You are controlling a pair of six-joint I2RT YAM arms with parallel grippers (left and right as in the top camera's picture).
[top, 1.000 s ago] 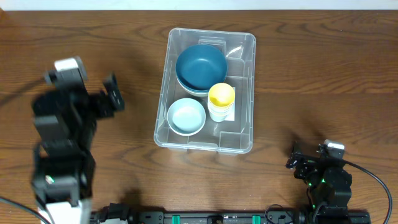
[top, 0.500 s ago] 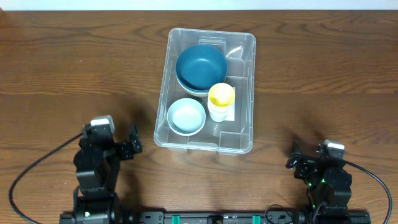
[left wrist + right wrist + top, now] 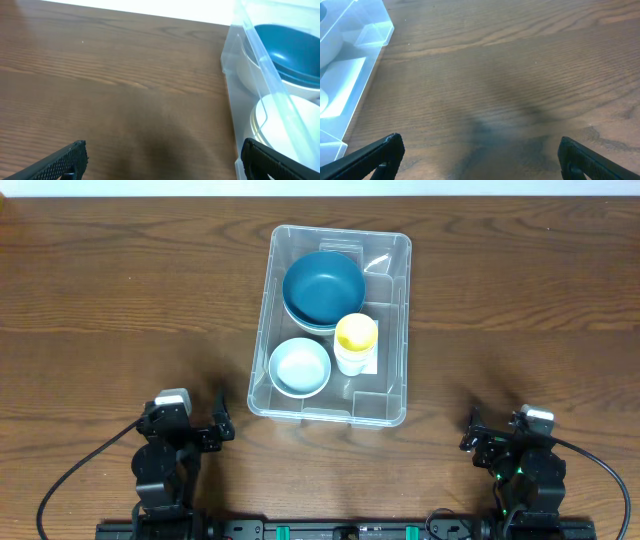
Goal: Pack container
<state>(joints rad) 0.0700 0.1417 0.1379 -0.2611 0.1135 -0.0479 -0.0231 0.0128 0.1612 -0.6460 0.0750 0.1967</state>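
Clear plastic container [image 3: 262,330], upright with its top open.
It was a large rectangular bin with rounded corners and see-through walls, standing level, its long sides running away from the arms. It lay ahead of both grippers and between them. The near left corner was close to the left gripper [image 3: 214,424], ahead and to that gripper's right. The right gripper [image 3: 474,435] was farther off, with the bin ahead and to its left. Inside sat a dark blue bowl [image 3: 323,288] at the far end, a pale blue bowl [image 3: 299,367] at the near left, and a yellow cup [image 3: 356,334] toward the right wall.
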